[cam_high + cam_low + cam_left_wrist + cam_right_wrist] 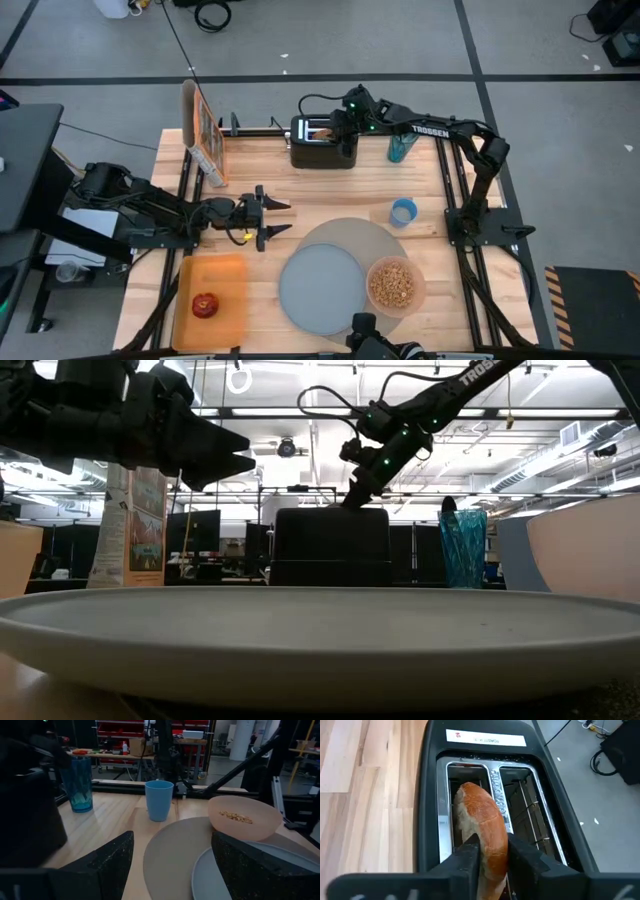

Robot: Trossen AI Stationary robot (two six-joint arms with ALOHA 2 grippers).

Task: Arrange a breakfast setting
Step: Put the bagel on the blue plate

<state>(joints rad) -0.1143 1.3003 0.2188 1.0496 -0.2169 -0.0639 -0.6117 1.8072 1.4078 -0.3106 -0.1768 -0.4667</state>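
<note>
Right wrist view shows my right gripper (492,851) reaching into the black toaster (485,795), fingers pinched on both sides of the bagel (481,827) standing in one slot. I'd get a firm squeeze, then pull straight up so it clears the slot walls. Left gripper (268,215) waits with fingers apart beside the grey-blue plate (320,285).

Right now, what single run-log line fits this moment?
right gripper: closing on bagel in toaster slot | left gripper: open, waiting beside mat | apple: on tray
</note>
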